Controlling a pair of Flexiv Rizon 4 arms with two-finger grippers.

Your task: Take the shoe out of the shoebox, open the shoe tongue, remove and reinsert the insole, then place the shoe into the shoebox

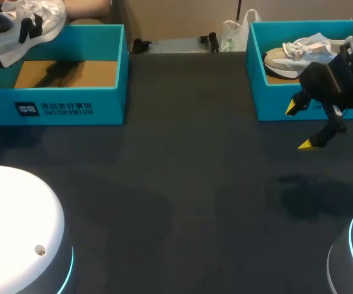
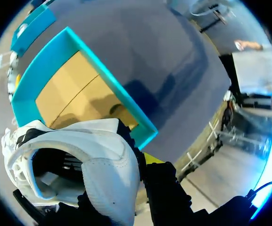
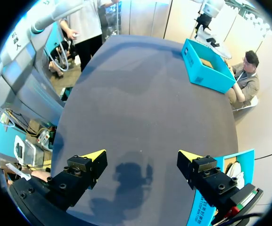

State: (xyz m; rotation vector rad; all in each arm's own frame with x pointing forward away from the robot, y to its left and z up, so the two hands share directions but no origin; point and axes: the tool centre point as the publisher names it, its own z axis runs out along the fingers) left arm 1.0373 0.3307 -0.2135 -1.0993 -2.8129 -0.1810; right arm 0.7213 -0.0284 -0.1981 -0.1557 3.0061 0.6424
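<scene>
Two teal shoeboxes on the dark table [image 1: 182,184], and two shoes in play. The left gripper [image 2: 140,162] has the white shoe [image 2: 79,160] clamped and held up in the air above the left shoebox [image 1: 72,92], whose brown floor is showing. The second shoe [image 1: 295,55] sits inside the right shoebox [image 1: 274,110]. The right gripper [image 1: 303,127] hangs just in front of that box, over the tabletop, with its fingers spread wide.

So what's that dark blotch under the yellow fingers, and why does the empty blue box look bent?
Right wrist view: it is the shadow of the right gripper on the table. Left wrist view: the fisheye lens curves the walls of the empty shoebox.
</scene>
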